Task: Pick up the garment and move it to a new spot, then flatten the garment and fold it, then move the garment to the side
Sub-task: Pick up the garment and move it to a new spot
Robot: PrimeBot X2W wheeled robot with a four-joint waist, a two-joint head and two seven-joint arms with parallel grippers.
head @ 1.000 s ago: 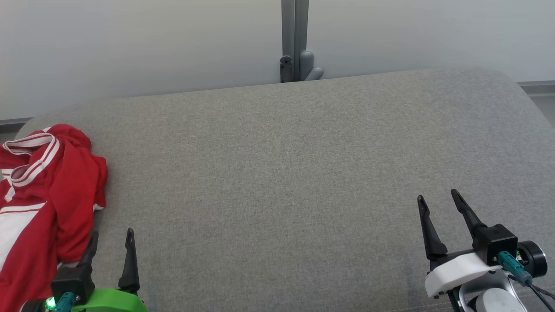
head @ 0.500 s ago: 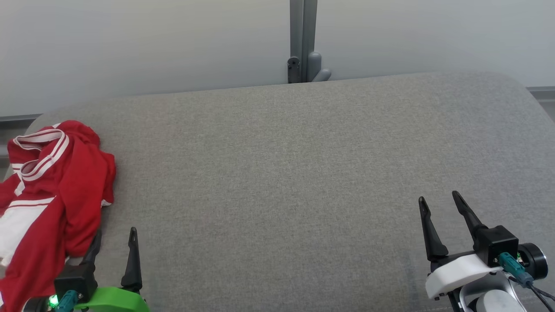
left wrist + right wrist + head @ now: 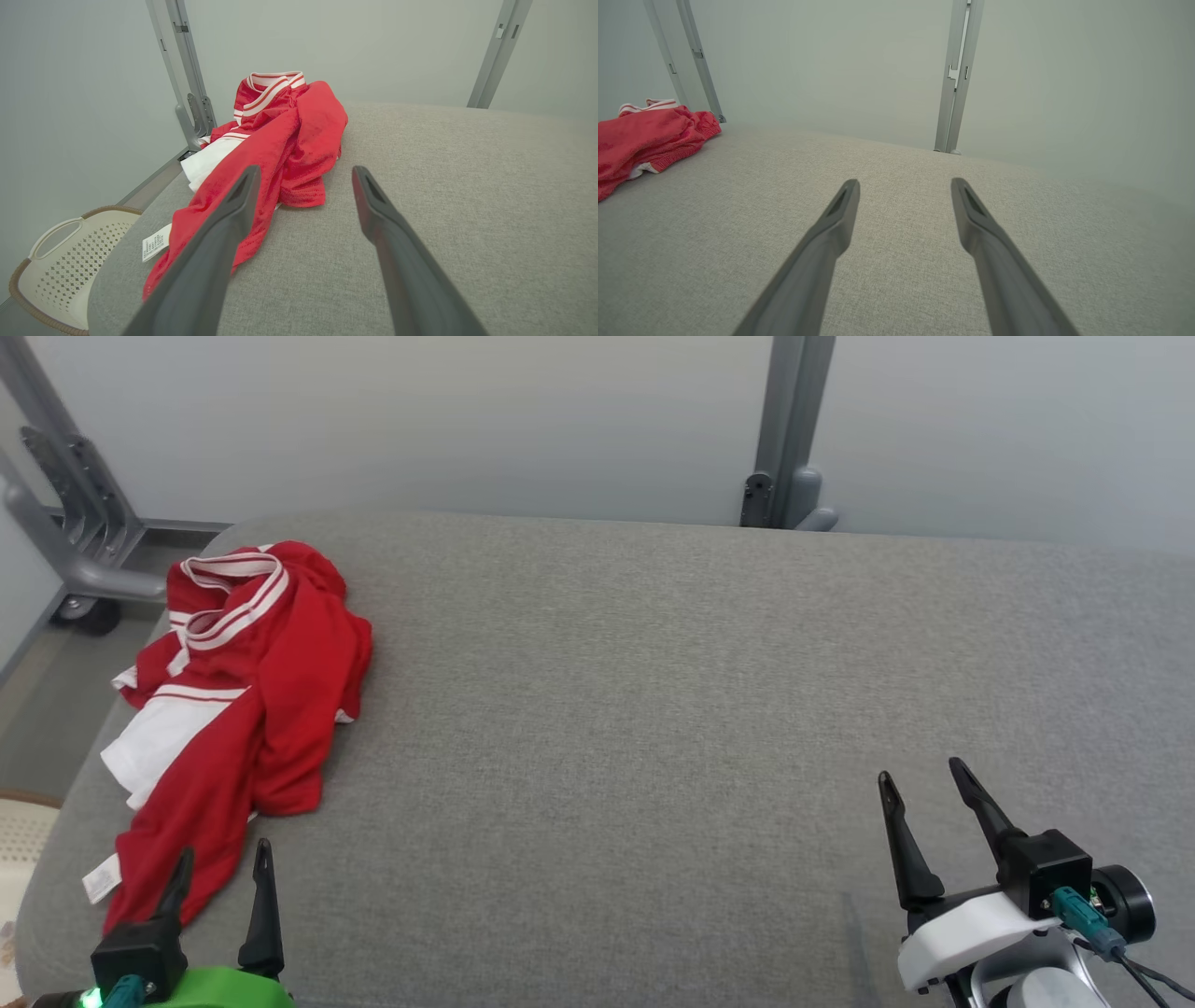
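- Padded grey surface (image 3: 653, 691): the largest item in the head view; its centre and right are bare fabric, judged usable as the new spot.
- Garment (image 3: 247, 691): red, with white panels and a striped collar; crumpled in a heap at the far-left corner of the surface; its long axis runs from the collar at the far end back toward the robot, ending in a narrow tail beside the surface's left edge; this axis lies roughly parallel to the left gripper's fingers.
- Left gripper (image 3: 225, 851): jaws wide, holding nothing; clearly the nearer arm; the garment's tail lies just ahead and to its left, the bulk further ahead and left; in the left wrist view the left finger (image 3: 219, 247) overlaps the tail; contact cannot be confirmed; judged next move: advance forward and slightly left, then close on the fabric.
- Right gripper (image 3: 919, 771): jaws wide, empty; well apart from the garment, which lies far to its left across bare surface.
- White label (image 3: 98, 879): at the tail's left margin, near the surface's edge.
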